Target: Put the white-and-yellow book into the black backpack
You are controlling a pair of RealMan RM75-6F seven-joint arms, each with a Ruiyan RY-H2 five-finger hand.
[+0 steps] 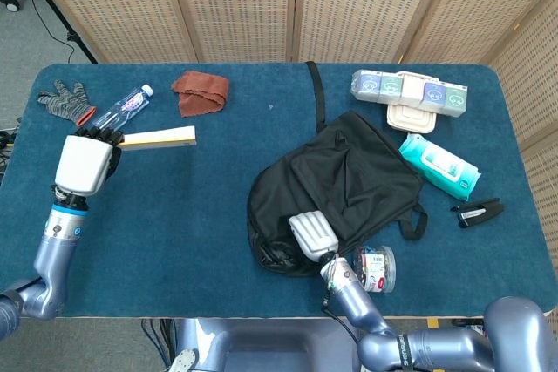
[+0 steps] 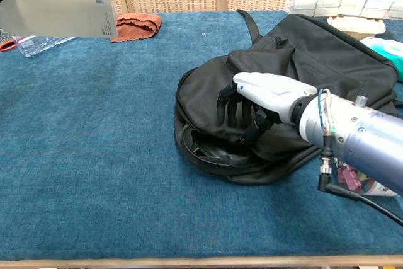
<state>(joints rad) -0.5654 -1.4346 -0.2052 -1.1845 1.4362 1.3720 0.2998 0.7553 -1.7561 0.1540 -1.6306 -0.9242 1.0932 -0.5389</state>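
The white-and-yellow book point(image 1: 159, 138) is held off the table at the left, gripped at one end by my left hand point(image 1: 85, 164). In the chest view the book point(image 2: 56, 10) fills the upper left corner; the hand there is almost wholly out of frame. The black backpack point(image 1: 357, 176) lies flat at centre right, its opening toward the front edge. My right hand point(image 1: 312, 234) rests on its front part. In the chest view the right hand point(image 2: 264, 92) has its fingers point(image 2: 230, 106) curled down into the fabric of the backpack point(image 2: 327, 48) just above the zip opening.
At the back left lie a grey glove point(image 1: 61, 98), a water bottle point(image 1: 122, 109) and a brown cloth point(image 1: 200, 91). Tissue packs point(image 1: 408, 87), a white container point(image 1: 411, 116), a teal wipes pack point(image 1: 438, 165), a stapler point(image 1: 478, 212) and a small jar point(image 1: 375, 267) ring the backpack.
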